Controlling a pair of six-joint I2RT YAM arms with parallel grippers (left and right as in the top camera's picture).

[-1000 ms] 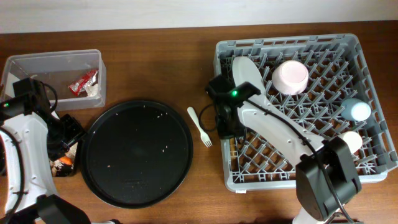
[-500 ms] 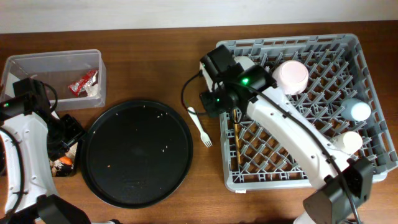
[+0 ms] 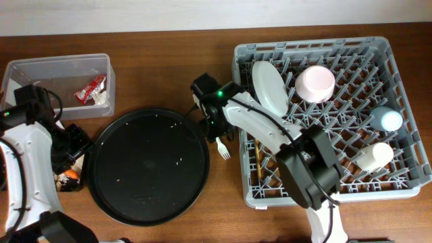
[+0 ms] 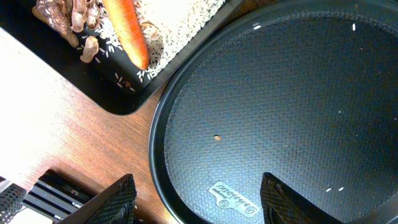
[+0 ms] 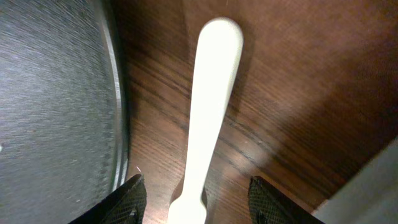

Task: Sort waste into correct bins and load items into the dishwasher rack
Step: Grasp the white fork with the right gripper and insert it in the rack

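The white fork (image 5: 211, 112) lies on the wooden table between the round tray and the dishwasher rack (image 3: 324, 47). My right gripper (image 5: 199, 205) is open just above it, one finger on each side of the handle. In the rack stand the white plate (image 3: 268, 86), pink bowl (image 3: 315, 82), light-blue cup (image 3: 388, 120) and white cup (image 3: 374, 155), and the chopstick (image 3: 258, 158) lies there too. My left gripper (image 4: 196, 208) hangs open and empty over the round tray's rim. The carrot (image 4: 124, 31) and beige scraps (image 4: 59, 12) lie in the shallow black bin (image 4: 118, 102). The red wrapper (image 3: 91, 88) and napkin (image 3: 101, 100) sit in the clear tub (image 3: 40, 67).
The large round black tray (image 3: 148, 165) with a few crumbs fills the table's middle; its rim (image 5: 115, 93) runs close beside the fork. The rack's grey corner (image 5: 373, 193) is just right of my right gripper. Rice grains (image 4: 180, 18) lie in the black bin.
My right gripper opened and left the chopstick lying in the rack, then swung left out of the rack and down over the fork. The left arm has not moved.
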